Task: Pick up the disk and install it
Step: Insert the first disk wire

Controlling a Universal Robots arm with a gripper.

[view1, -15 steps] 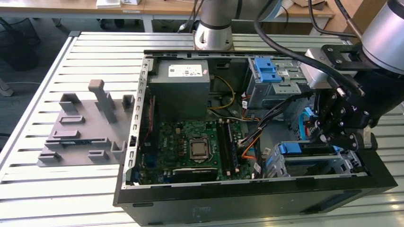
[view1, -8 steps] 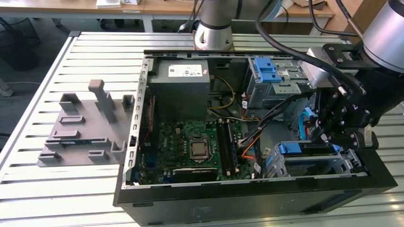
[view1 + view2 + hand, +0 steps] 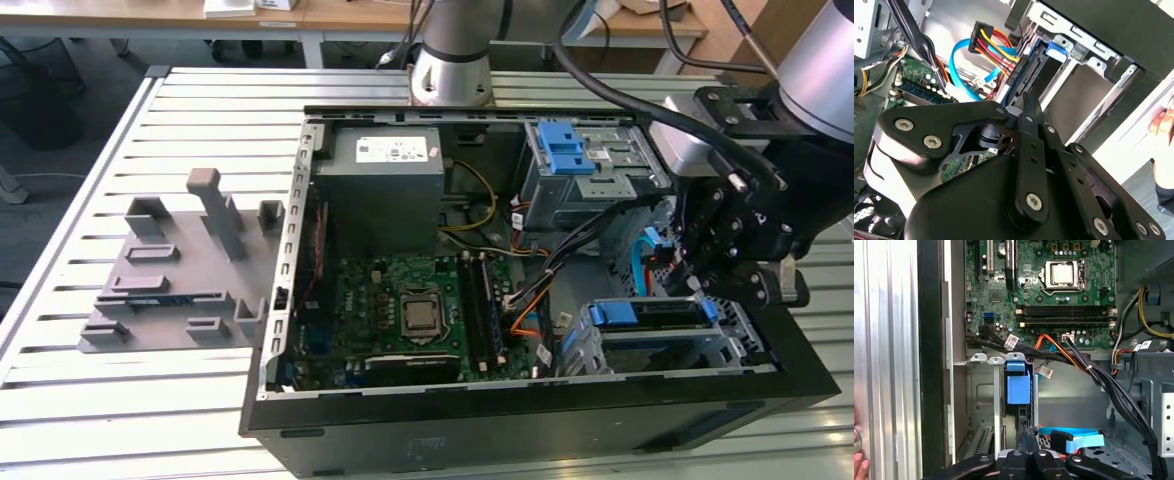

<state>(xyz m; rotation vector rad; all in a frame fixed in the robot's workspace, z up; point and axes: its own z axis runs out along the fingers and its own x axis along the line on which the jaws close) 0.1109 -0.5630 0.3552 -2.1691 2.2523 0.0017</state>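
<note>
**Disk in the lower bay, gripper close above**

Your gripper (image 3: 731,268) has its jaws drawn together to a narrow point; whether they pinch anything you cannot tell. They sit just over the disk (image 3: 654,315) in its cage (image 3: 727,350) inside the computer case (image 3: 400,420). Press straight along the slot, clear of the cables (image 3: 989,47).

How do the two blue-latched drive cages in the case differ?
The far cage sits along the far side of the case; the near cage sits along the near side, at the same end of the case. The end effector hangs over the near cage, apart from the far cage. Both are grey metal with blue latches.
</note>
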